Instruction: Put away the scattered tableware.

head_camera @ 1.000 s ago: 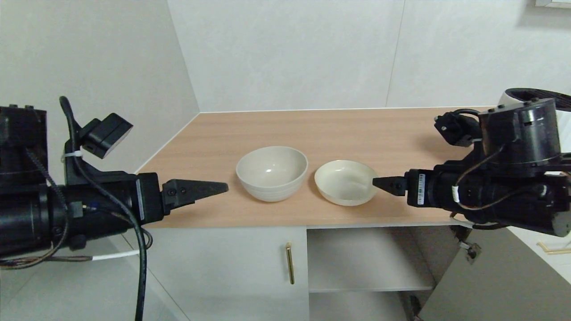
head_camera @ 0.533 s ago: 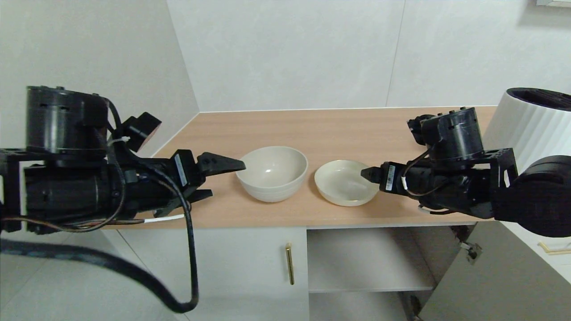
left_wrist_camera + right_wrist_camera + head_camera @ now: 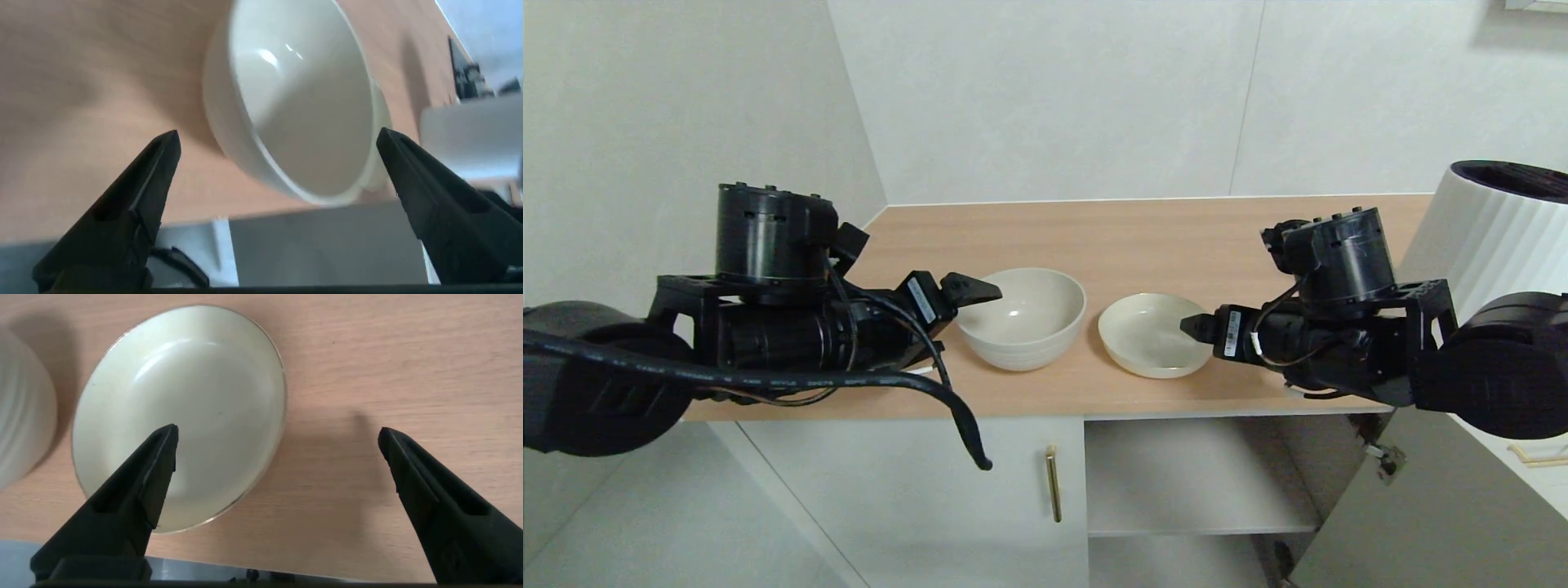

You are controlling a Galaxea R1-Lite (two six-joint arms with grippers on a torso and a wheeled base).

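Both arms have swung inward over the past second: the left end effector (image 3: 276, 139) has come from well left of the deep bowl (image 3: 1021, 314) up to its left rim, and the right end effector (image 3: 276, 433) has edged a little farther onto the shallow dish (image 3: 1152, 335); neither vessel has shifted. From the left wrist, the jaws stand wide apart with nothing gripped, one finger on each side of the deep bowl, a spread the head view gives almost edge-on. From the right wrist, the jaws are equally wide and hold nothing, one finger over the inside of the shallow dish and the other over bare wood beyond its rim. Both vessels sit upright, near each other but apart, close to the front edge of the wooden surface (image 3: 1143, 237), their pale glazed insides bare. The head view adds a white ribbed container (image 3: 1486, 229) at the right end, pale walls meeting in a corner behind, and below, a closed cabinet door with a gold handle (image 3: 1054, 482) beside an open compartment with a shelf (image 3: 1192, 514).
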